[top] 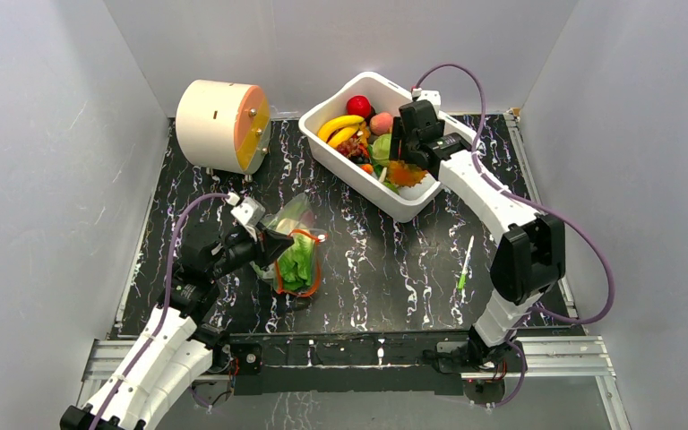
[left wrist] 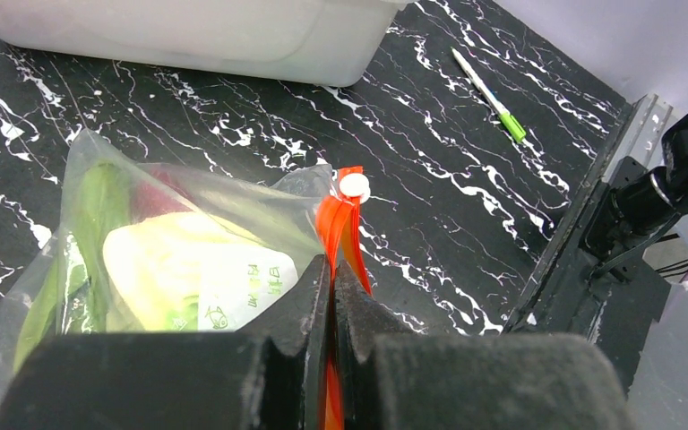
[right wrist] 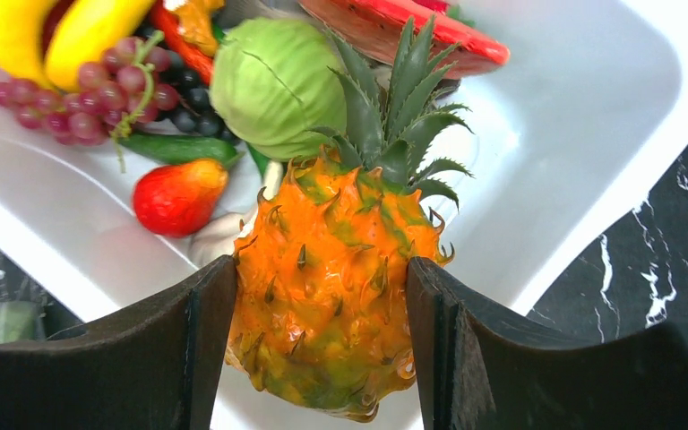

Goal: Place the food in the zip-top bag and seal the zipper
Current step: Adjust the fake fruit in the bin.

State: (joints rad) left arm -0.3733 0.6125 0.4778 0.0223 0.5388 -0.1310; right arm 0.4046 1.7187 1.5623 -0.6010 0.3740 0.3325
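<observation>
At one o'clock, in the tub [top: 396,204], the right gripper [right wrist: 322,269] clamps a pineapple [right wrist: 336,340]; at seven o'clock, the left gripper [left wrist: 331,273] pinches the zipper [left wrist: 337,219] of the bag [left wrist: 170,269]. Best lifted straight, clearing the tub, before crossing.

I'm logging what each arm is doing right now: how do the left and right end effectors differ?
The left end effector is nearly closed, pinching the thin orange-red zipper strip of the clear plastic bag; the right end effector stands wide, clamped on the spiky orange toy pineapple. The left works over the black marbled table; the right is over the white plastic tub. Both grip something.
</observation>
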